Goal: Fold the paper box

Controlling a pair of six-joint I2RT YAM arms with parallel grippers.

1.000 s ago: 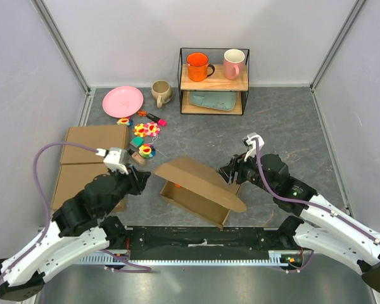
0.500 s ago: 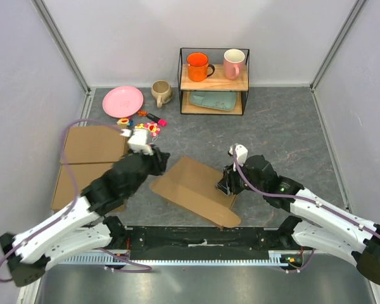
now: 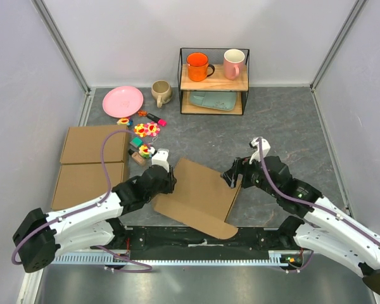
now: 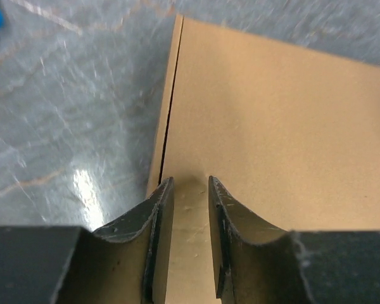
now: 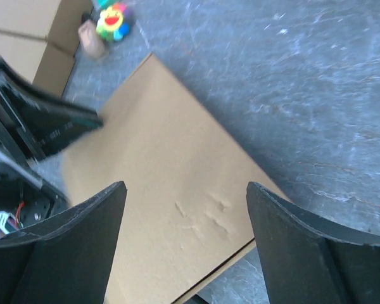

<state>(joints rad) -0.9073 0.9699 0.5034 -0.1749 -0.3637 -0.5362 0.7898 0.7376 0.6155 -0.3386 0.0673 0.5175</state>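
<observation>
Item: paper box [image 3: 199,196], plain brown cardboard, lid folded down.
Location: we found it flat on the worktop [image 3: 285,126], lying beneath and between both tools.
State of left tool [image 4: 189,180]: jaws narrowly parted, nothing between them, tips on or just over the lid, whose edge ran just to that tool's left. We could not confirm contact.
State of right tool [image 5: 185,189]: jaws spread wide, empty, hanging above the lid's opposite end.
Handling, as we judged it: light. Panels stiff and creases springy, so the lid would likely lift unless pressed. Surface smooth, somewhat slippery. Easily marked: we noted small dents [image 5: 202,212] below the right tool.
Hold, as we judged it: pinch a thin free edge or the rounded flap [image 3: 223,227], with the other tool pressing flat on the lid.
</observation>
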